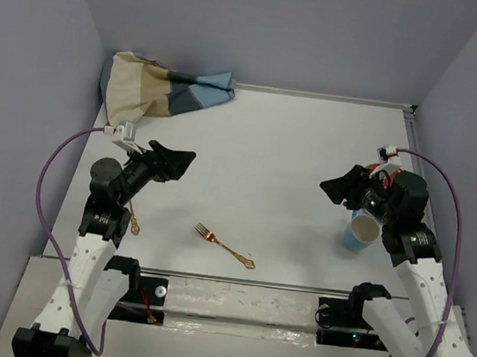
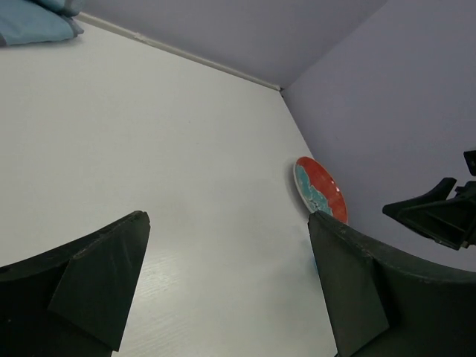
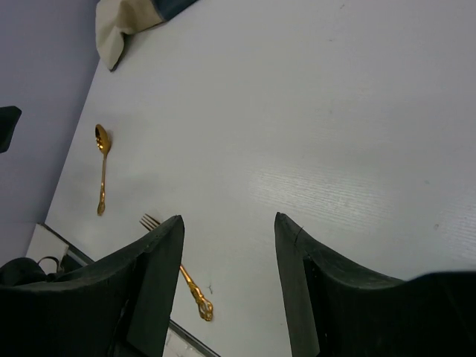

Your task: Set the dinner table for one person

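Observation:
The white dinner table (image 1: 277, 148) carries a gold fork (image 1: 224, 246) near the front middle. A gold spoon (image 1: 133, 220) lies at the front left, partly under my left arm. A light blue cup (image 1: 361, 231) stands at the right, under my right arm. A red and teal plate (image 2: 320, 190) sits by the right wall, mostly hidden behind my right arm in the top view (image 1: 387, 172). My left gripper (image 1: 180, 161) is open and empty above the left of the table. My right gripper (image 1: 334, 190) is open and empty, facing left. Fork (image 3: 190, 279) and spoon (image 3: 101, 167) also show in the right wrist view.
A crumpled striped blue, beige and grey placemat (image 1: 158, 86) lies in the back left corner. Lavender walls border the table on three sides. A metal rail (image 1: 243, 281) runs along the near edge between the arm bases.

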### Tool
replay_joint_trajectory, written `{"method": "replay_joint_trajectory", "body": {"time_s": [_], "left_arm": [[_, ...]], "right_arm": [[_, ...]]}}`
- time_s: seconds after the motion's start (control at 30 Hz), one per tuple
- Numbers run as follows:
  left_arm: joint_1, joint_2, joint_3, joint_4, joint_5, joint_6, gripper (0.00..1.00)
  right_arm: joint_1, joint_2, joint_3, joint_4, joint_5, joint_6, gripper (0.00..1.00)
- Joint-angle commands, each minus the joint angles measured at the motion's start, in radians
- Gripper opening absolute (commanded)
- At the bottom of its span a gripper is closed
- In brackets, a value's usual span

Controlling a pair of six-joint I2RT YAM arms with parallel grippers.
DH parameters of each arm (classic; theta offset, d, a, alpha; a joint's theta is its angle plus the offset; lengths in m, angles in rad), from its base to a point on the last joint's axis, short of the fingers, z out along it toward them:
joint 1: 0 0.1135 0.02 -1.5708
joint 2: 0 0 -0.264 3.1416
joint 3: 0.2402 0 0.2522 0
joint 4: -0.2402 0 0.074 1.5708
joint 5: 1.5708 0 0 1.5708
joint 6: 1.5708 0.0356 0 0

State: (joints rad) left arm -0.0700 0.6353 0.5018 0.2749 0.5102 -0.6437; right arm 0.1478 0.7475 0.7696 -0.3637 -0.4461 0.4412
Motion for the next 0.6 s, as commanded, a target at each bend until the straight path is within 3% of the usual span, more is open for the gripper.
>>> {"method": "replay_joint_trajectory", "body": {"time_s": [0.0,0.17,0.33,0.5,0.57], "left_arm": [[0.003,0.015,0.043,0.032,-0.084,0.004,0.99],[0.003,0.046,0.027,0.064,-0.2,-0.059,0.99],[0.003,0.19,0.06,0.075,-0.366,-0.114,0.99],[-0.011,0.373,0.096,0.128,-0.635,-0.203,0.99],[-0.028,0.446,0.118,0.159,-0.73,-0.23,0.94]], "right_arm": [[0.013,0.003,0.003,0.06,-0.014,-0.015,0.58],[0.022,0.003,-0.009,0.075,-0.005,-0.013,0.57],[0.088,0.03,-0.052,0.147,0.009,0.027,0.58],[0.193,0.084,-0.069,0.184,0.116,0.03,0.58],[0.257,0.125,-0.07,0.201,0.159,0.031,0.58]]}}
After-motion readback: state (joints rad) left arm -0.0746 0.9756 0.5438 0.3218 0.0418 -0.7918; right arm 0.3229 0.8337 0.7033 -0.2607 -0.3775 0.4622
